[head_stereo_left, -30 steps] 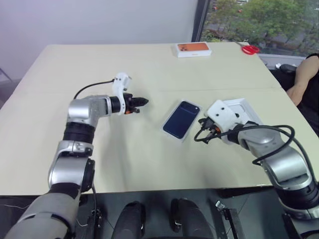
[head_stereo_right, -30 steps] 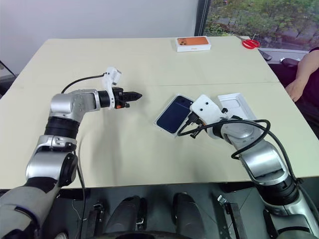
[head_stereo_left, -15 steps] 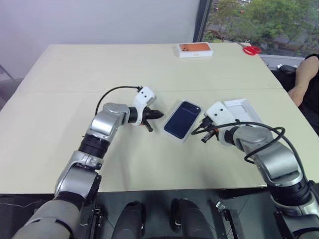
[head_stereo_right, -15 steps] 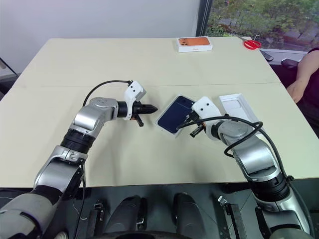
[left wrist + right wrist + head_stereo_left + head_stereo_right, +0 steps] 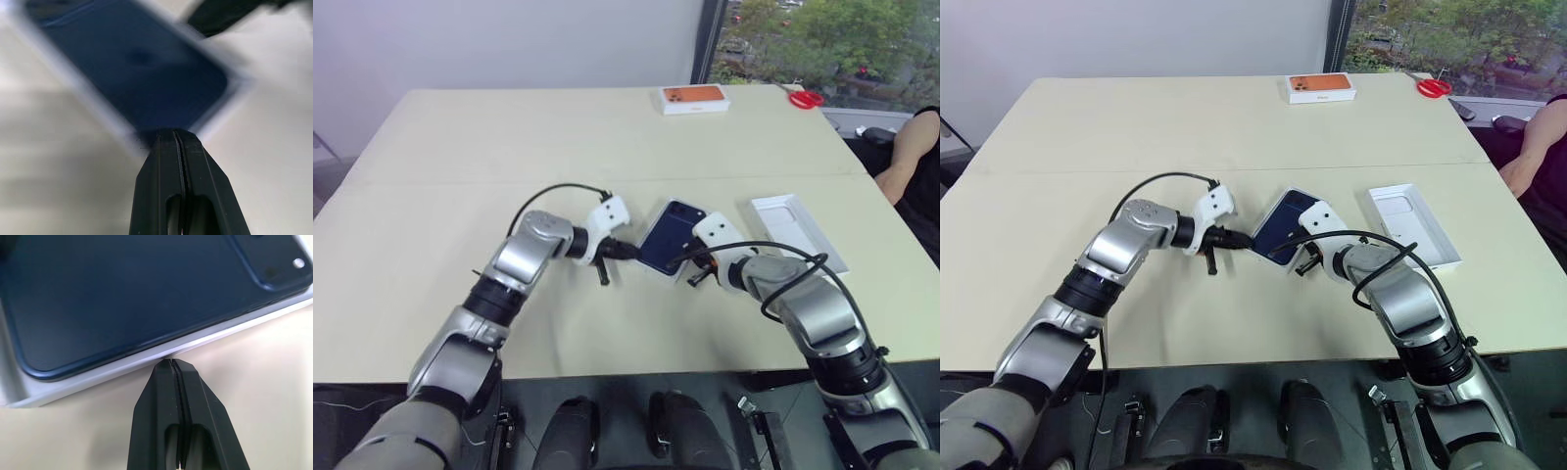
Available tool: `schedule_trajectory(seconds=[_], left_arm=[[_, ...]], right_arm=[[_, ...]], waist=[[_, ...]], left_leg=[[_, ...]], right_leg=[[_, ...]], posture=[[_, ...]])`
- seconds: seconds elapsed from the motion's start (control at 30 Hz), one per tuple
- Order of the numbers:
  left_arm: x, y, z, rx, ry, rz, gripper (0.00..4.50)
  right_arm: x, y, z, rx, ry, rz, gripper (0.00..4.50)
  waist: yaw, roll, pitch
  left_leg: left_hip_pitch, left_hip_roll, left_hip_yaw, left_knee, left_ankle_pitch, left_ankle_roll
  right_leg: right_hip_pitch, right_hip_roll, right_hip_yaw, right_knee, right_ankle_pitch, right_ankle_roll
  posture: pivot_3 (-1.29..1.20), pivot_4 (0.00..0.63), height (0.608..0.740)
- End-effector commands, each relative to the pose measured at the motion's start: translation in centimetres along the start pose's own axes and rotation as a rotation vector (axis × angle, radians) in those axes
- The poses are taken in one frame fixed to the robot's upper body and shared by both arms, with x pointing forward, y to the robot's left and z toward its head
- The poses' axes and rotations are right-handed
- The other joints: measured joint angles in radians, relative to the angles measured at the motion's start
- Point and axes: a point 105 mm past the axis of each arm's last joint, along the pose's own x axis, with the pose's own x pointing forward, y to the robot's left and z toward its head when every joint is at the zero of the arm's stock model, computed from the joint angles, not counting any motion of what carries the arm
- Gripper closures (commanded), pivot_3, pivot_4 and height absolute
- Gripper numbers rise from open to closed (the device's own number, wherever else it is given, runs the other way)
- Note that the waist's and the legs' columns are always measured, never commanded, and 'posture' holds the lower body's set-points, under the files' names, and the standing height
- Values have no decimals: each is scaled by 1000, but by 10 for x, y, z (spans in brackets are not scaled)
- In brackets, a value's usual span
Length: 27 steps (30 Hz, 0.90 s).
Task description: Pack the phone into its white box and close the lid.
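Observation:
The dark navy phone (image 5: 670, 236) lies camera side up in the white box (image 5: 73, 382), whose white rim shows around it, at the table's middle. My left gripper (image 5: 628, 252) is shut, with its tip at the box's left edge. My right gripper (image 5: 694, 276) is shut too, and its tip sits at the box's near right edge (image 5: 170, 363). Neither gripper holds anything. To the right of the box lies what looks like the lid (image 5: 797, 231), a shallow white cover, with its moulded inside facing up.
A white box with an orange phone picture (image 5: 695, 98) sits at the table's far edge, with red scissors (image 5: 805, 96) to its right. A person's arm (image 5: 906, 166) rests at the right edge. The table's near edge (image 5: 607, 367) runs just below my arms.
My left gripper has swung right and down across the table to the box's left edge. My right gripper has dropped and moved left to the box's near edge, uncovering the lid.

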Motion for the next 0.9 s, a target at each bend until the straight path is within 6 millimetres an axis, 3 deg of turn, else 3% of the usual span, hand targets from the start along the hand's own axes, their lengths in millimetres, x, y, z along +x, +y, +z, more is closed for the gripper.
schedule_trajectory(seconds=[0.03,0.4,0.57,0.73,0.9], left_arm=[[-2,-24,-4,-16,17,-122,4467],[-7,-33,0,-32,2,-145,4467],[-36,3,32,-106,-180,11,4467],[-45,35,18,-59,-89,207,4467],[-29,48,-4,-11,50,295,4467]], right_arm=[[-13,11,10,-73,-65,66,4500],[-27,18,5,-138,-68,127,4500],[-29,4,6,-138,-66,68,4500],[-26,-6,6,-108,-60,17,4500],[-19,-12,7,-57,-55,-30,4500]], waist=[[0,0,0],[0,0,0],[1,-1,0],[0,0,0],[4,0,0]], left_leg=[[1,0,0,0,0,0],[1,0,0,0,0,0],[1,0,0,0,0,0],[1,0,0,0,0,0],[1,0,0,0,0,0]], right_leg=[[1,0,0,0,0,0],[1,0,0,-1,0,0],[1,0,0,0,0,0],[1,0,0,0,0,0],[1,0,0,0,0,0]], posture=[[0,150,740],[0,150,740],[0,150,740],[0,150,740],[0,150,740]])
